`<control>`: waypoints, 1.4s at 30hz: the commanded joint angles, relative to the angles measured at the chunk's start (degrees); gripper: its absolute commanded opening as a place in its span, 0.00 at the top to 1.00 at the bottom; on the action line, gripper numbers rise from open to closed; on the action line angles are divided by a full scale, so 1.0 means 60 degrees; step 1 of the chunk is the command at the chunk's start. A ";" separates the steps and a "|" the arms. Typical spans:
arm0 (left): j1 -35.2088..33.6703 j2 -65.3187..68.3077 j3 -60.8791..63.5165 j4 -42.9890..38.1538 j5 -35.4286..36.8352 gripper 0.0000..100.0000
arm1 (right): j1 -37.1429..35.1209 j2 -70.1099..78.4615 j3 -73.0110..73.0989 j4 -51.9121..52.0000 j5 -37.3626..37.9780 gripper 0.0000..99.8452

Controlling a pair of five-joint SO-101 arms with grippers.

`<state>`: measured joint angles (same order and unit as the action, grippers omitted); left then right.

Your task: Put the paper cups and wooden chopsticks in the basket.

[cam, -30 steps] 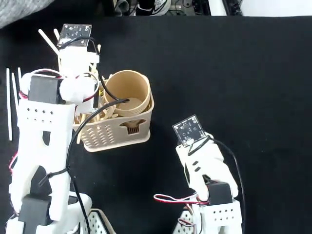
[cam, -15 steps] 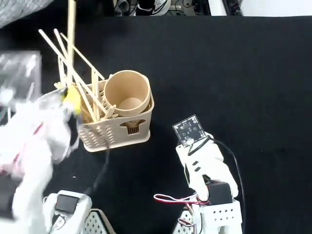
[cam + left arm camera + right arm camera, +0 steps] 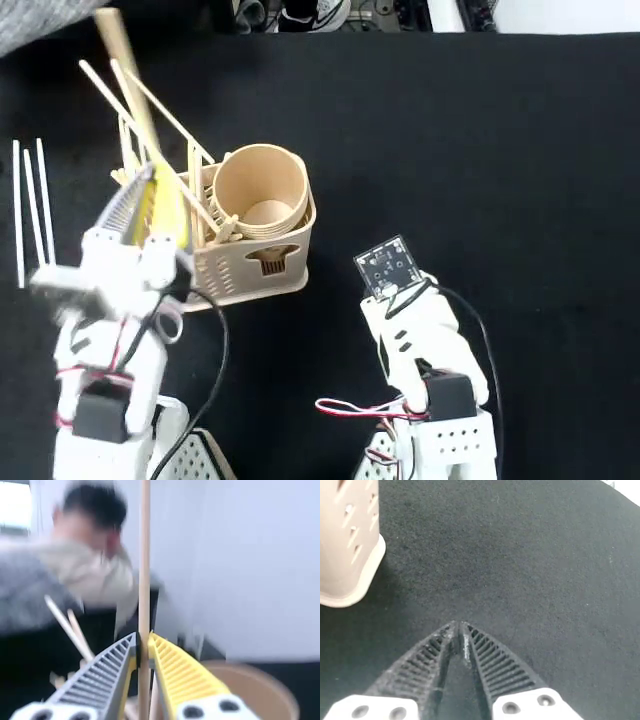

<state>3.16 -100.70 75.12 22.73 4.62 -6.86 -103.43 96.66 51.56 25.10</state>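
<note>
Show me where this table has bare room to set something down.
The table is bare right of the basket and beyond the right arm. A narrower strip lies between those two. It is crowded left of the basket: loose sticks and the left tool gripping a chopstick.

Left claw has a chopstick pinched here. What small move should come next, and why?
Probably ease the left claw farther over the basket and lower the chopstick into the side next to the paper cup. The chopstick is clamped and held up, with the claw at the basket's edge, where other chopsticks stand.
</note>
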 commanded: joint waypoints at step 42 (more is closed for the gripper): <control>-0.1971 0.9582 -1.1231 0.8352 0.1949 0.81 | 0.0088 -0.0769 -0.0037 0.0015 0.0088 0.99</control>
<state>-8.35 -49.80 14.46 71.78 19.65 -6.86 -103.43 96.66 51.56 25.10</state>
